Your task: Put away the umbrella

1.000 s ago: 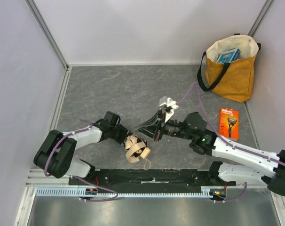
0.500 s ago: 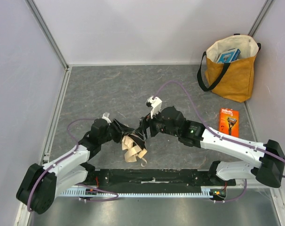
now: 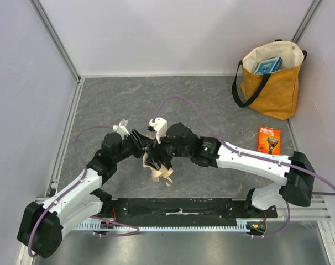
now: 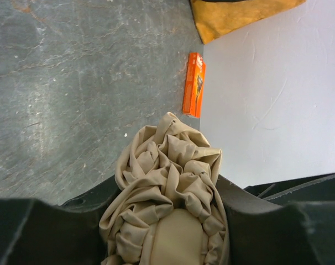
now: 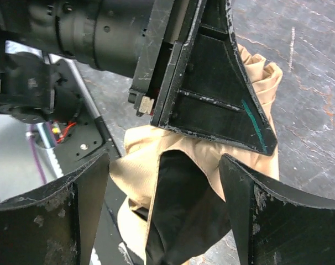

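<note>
- Along the near edge of the worktop (image 3: pixel 129 105), at its left corner, your left arm (image 3: pixel 82 185) rises from its base and reaches in toward the middle.
- Your left gripper (image 3: pixel 141 144) is clamped on the umbrella (image 4: pixel 166 182). In the left wrist view the crumpled beige fabric fills the whole gap between the two black fingers (image 4: pixel 46 232) and bulges out past their tips.
- The umbrella sits a little left of the worktop's middle, nearer the near edge than the far one. From above, a loose fold of pale fabric hangs out below the two grippers. You cannot tell from these views whether it touches the worktop.
- Your right gripper (image 5: pixel 165 163) meets the left one at the bundle, just beside it. Its jaws stand wide, with beige fabric and a black part of the umbrella lying between them. One finger of the left gripper crosses right in front of it.
- Your right arm (image 3: pixel 250 163) stretches back to its base at the near right corner, with a purple cable arching over it.
- An orange razor pack (image 3: pixel 269 144) lies flat by the right edge, well apart from the grippers.
- A mustard-yellow tote bag (image 3: pixel 270 88) with black straps stands in the far right corner, mouth open, with a blue box (image 3: pixel 268 65) inside.
</note>
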